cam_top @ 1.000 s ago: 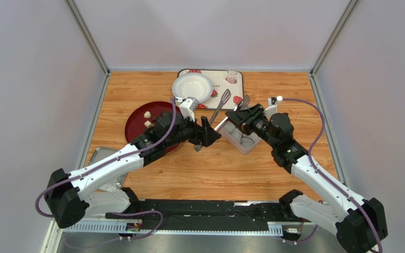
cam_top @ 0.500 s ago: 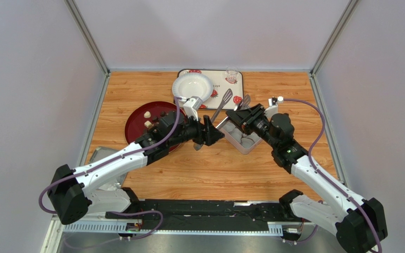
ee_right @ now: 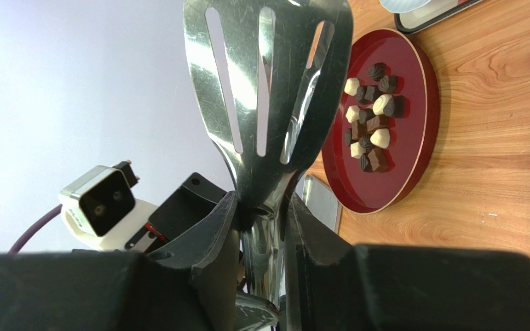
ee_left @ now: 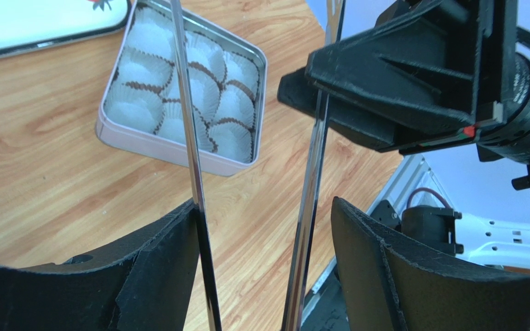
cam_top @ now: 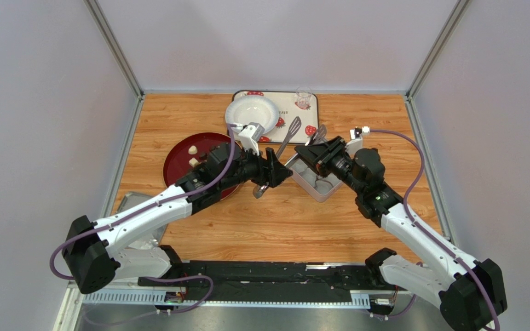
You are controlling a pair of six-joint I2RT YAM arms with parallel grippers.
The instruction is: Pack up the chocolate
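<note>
1. The right claw (ee_right: 262,207) is clenched on the neck of the metal tongs (ee_right: 264,183), right by their slotted head.
2. The left claw (ee_left: 264,207) is released and spread astride the tongs' two arms. One arm lies against a finger (ee_left: 157,262), while the other stands just clear of its finger.
3. The chocolate (ee_right: 370,124), dark and cream pieces, lies on the red plate (ee_right: 409,158) on the worktop (cam_top: 295,221).
4. The square tin (ee_left: 157,146) holds white paper cups (ee_left: 198,83); both claws meet between plate and tin.
</note>
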